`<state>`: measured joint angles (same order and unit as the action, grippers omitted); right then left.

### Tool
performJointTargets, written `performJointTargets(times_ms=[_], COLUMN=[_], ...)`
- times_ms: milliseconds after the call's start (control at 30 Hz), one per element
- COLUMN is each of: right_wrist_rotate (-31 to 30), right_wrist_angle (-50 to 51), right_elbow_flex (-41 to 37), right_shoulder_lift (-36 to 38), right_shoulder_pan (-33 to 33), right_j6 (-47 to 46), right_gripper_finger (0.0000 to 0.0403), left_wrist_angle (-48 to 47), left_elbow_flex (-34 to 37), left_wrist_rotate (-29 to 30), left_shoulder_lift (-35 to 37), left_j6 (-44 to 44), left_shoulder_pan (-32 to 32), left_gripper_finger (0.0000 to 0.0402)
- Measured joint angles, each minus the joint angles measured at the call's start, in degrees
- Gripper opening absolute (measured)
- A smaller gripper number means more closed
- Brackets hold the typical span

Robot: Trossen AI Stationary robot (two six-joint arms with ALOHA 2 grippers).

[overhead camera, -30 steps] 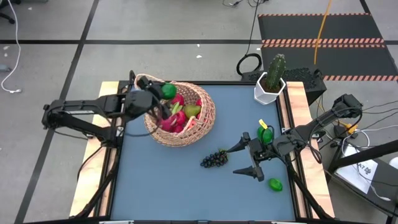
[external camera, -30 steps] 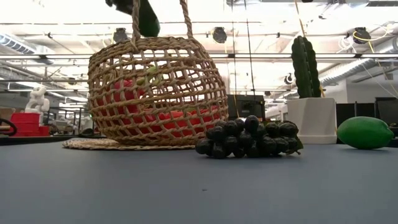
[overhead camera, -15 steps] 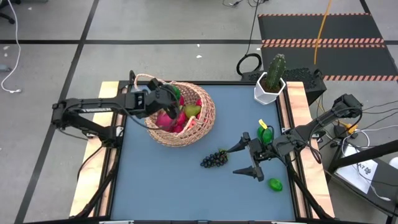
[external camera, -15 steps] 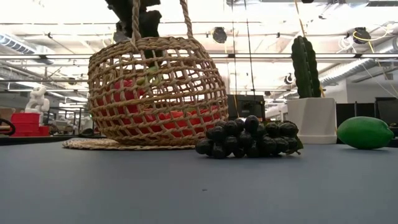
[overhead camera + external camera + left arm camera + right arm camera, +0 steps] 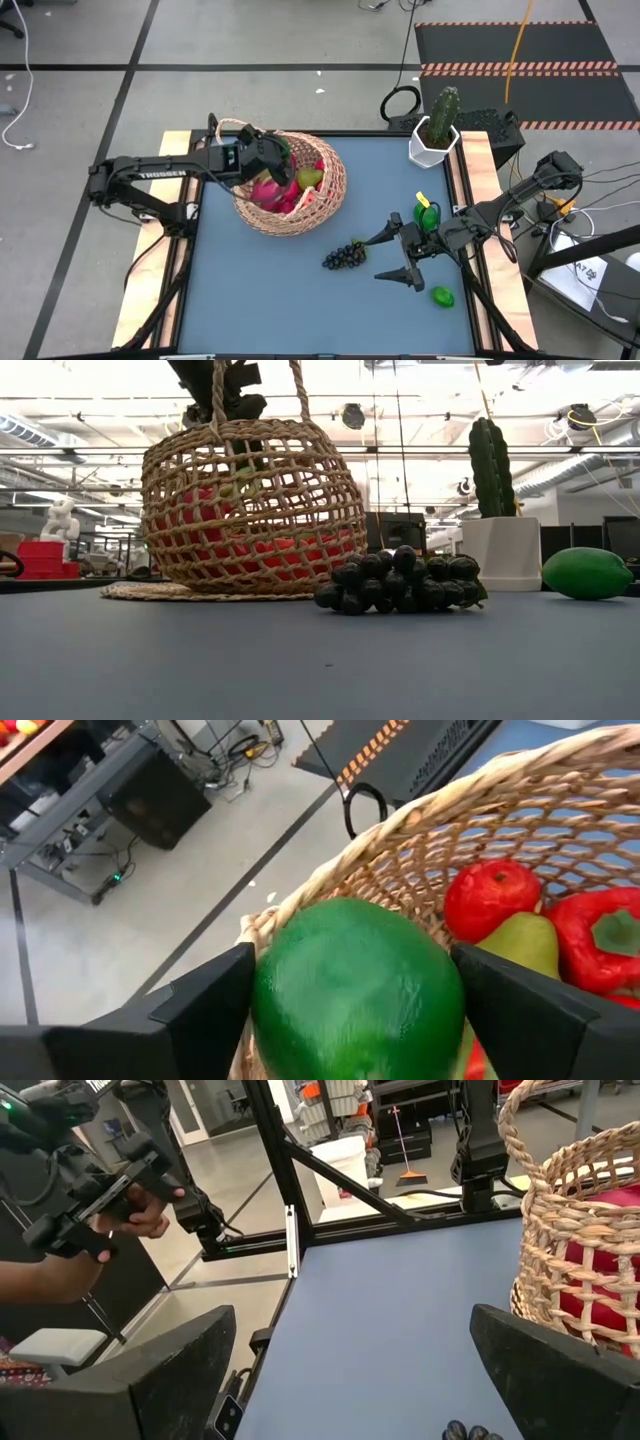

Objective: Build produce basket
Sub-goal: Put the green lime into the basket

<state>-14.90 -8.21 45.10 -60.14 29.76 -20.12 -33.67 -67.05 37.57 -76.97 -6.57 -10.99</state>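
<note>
In the high view we see our left gripper (image 5: 278, 153) over the basket (image 5: 290, 183) at upper centre, jaws opening around a lime (image 5: 357, 990), while our right gripper (image 5: 392, 257) waits released at lower right beside the grapes (image 5: 345, 257) on the table (image 5: 270, 290).

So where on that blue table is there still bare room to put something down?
The near-left stretch of the table, between the basket and the front edge, lies bare, as does the strip between basket and cactus pot. Near the right gripper it is crowded: grapes and two limes.
</note>
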Motion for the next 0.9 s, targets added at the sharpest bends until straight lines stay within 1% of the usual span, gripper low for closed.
performJointTargets(times_ms=[233, 333, 567, 767, 900], right_wrist_rotate=[0.0, 0.0, -0.01, -1.46, -1.5], right_wrist_angle=[0.0, 0.07, 2.08, 3.19, 4.55], right_elbow_flex=[0.0, 0.0, 0.0, 0.0, 0.0], right_shoulder_lift=[0.0, 0.0, 0.0, 0.0, 0.0], right_shoulder_pan=[0.0, 0.0, -0.02, -0.04, -0.04], right_j6=[0.0, 0.02, 0.03, 0.01, -0.06], right_gripper_finger=[0.04, 0.04, 0.04, 0.04, 0.04], left_wrist_angle=[0.08, 0.38, 2.52, 7.15, 6.95], left_elbow_flex=[0.0, 0.0, 0.0, 0.0, 0.0], left_wrist_rotate=[-0.07, -0.51, -0.56, -0.51, -0.52], left_shoulder_lift=[0.02, 0.04, 3.45, 8.33, 10.81], left_j6=[-0.34, -1.15, -3.2, -3.72, -5.66], left_shoulder_pan=[0.01, 0.32, 3.79, 9.05, 13.27], left_gripper_finger=[0.039, 0.0397, 0.0372, 0.0344, 0.032])
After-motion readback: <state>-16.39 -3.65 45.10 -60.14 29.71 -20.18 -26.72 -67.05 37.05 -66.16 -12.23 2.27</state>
